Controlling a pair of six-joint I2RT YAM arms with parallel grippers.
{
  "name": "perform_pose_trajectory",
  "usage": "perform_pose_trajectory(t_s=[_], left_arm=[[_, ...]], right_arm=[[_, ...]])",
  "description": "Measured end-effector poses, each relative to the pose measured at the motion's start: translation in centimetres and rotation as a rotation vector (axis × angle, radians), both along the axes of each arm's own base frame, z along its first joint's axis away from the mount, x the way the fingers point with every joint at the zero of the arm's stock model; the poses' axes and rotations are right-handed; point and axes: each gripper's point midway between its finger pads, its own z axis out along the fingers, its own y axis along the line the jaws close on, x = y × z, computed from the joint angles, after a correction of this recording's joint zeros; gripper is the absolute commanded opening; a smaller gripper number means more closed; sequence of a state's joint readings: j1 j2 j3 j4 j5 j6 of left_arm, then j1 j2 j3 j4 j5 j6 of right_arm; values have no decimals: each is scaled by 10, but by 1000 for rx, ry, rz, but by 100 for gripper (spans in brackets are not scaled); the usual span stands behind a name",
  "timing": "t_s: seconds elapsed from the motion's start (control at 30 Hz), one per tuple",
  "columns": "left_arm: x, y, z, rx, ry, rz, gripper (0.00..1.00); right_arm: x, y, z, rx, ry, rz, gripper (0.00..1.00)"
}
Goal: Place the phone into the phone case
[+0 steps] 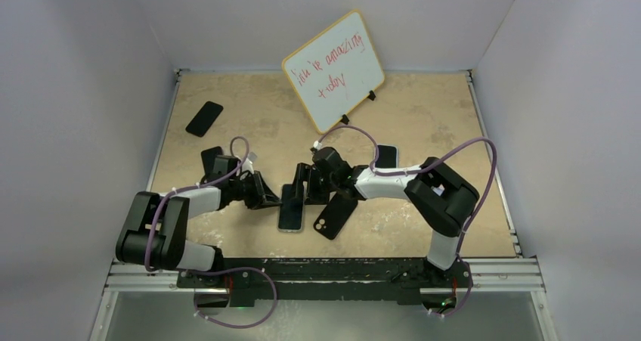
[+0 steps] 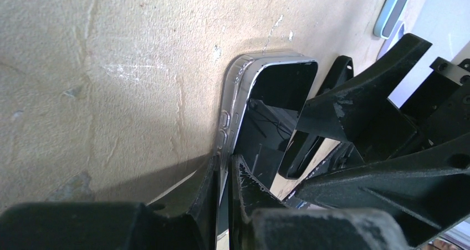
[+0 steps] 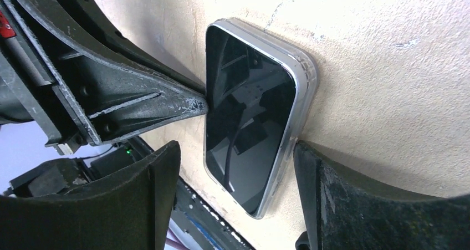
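Note:
The black-screened phone [image 3: 249, 117] lies face up inside the clear phone case [image 3: 306, 78] on the tan table, also seen in the top view [image 1: 291, 209]. My left gripper [image 2: 224, 172] is shut on the long edge of the clear case [image 2: 235, 95], one finger over the screen [image 2: 277, 95] and one outside the rim. In the top view it [image 1: 272, 197] is at the phone's left side. My right gripper [image 3: 235, 150] is open and straddles the phone's width. Its right finger [image 3: 310, 167] touches the case rim. In the top view it [image 1: 306, 186] is at the phone's far end.
A black phone or case [image 1: 332, 216] lies back up just right of the cased phone. Another dark phone [image 1: 204, 118] lies at the far left, one more [image 1: 387, 156] behind the right arm. A tilted whiteboard [image 1: 332, 69] stands at the back. White walls enclose the table.

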State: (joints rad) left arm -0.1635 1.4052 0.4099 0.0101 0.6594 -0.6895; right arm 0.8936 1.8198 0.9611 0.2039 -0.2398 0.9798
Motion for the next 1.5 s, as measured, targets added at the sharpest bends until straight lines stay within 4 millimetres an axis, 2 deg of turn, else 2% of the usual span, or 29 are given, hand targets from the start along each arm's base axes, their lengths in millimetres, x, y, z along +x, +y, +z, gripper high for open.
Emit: perform_pose_trajectory(t_s=[0.2,0.4,0.6,0.73,0.83,1.1,1.2,1.3,1.4,1.5], left_arm=[[0,-3,0,-57,5,36,10],[1,-6,1,-104,22,79,19],[1,-6,2,-106,26,86,31],[0,-7,3,-112,29,82,32],[-2,-9,4,-121,32,71,32],[-11,-13,4,-132,60,40,31],[-11,-13,3,-126,58,40,31],[-11,-12,2,-118,58,45,31],[-11,-12,1,-117,59,46,31],[-11,-12,1,-116,56,41,31]], right_arm=[[5,0,4,47,46,-46,80],[17,-5,9,170,76,-102,81],[25,1,20,228,25,-94,81],[36,11,43,325,-40,-78,80],[36,17,57,382,-71,-49,80],[26,18,56,383,-87,35,76],[10,16,39,334,-47,86,71],[-3,13,22,281,-12,127,61],[-13,7,10,239,21,159,45],[-17,4,4,216,26,174,22]])
